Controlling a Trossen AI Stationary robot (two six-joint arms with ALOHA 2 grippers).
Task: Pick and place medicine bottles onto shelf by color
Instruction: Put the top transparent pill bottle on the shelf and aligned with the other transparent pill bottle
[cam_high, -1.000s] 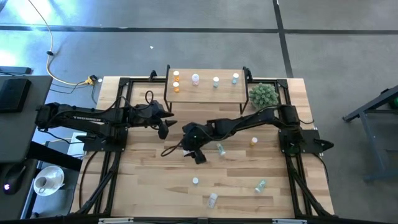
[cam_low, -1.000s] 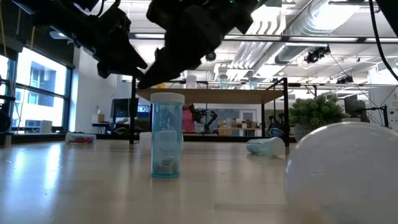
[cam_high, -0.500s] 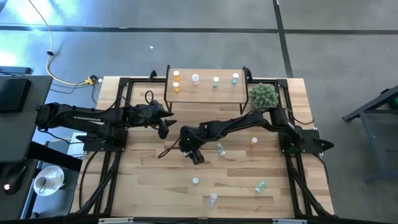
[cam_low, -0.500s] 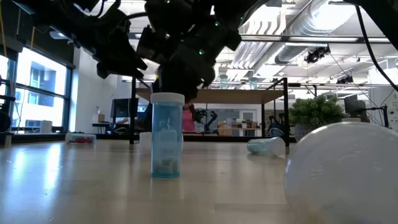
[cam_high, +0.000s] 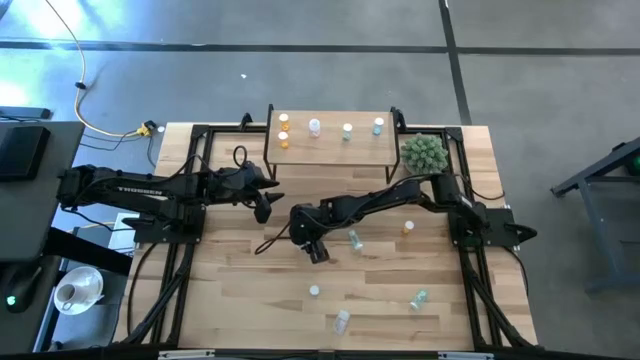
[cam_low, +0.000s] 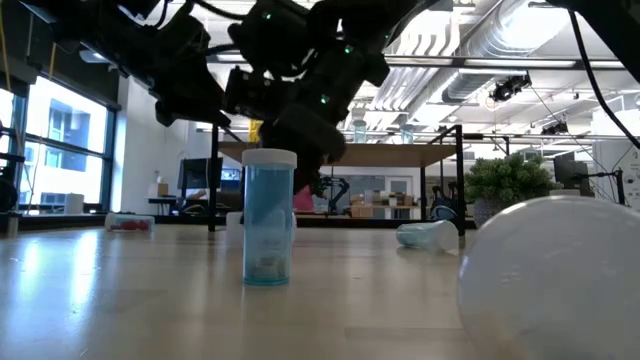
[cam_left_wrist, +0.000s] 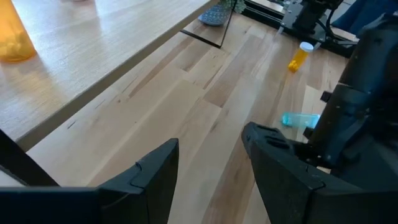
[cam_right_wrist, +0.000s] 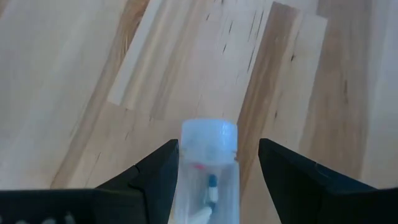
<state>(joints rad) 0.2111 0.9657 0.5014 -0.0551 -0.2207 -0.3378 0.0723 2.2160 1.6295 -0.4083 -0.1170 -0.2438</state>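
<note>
The right gripper (cam_high: 318, 250) has swung in and dropped over the last second. It now sits low over the desk (cam_high: 230, 290), well in front of the shelf (cam_high: 330, 148) and level with the shelf's left half. Its fingers are open and straddle a pale bottle (cam_right_wrist: 208, 163) lying on its side with the white cap pointing away. One finger is almost against the bottle and the other stands clear, so nothing is gripped yet. The bottle's tint is hard to read, and from above the gripper hides it.

This looks like the end of the approach, so closing on the bottle is the likely next step. Its colour will then decide where it goes on the shelf. Two orange bottles (cam_high: 283, 130) already stand at the shelf's left end, with a pink one (cam_high: 314, 126), a green one (cam_high: 347, 131) and a blue one (cam_high: 378, 125) to their right.

The left gripper (cam_high: 263, 208) has not moved. It hangs just in front of the shelf's left corner, open and empty. Other bottles wait farther from the shelf, including an upright blue one (cam_low: 268, 225) and an orange one (cam_high: 408, 228).
</note>
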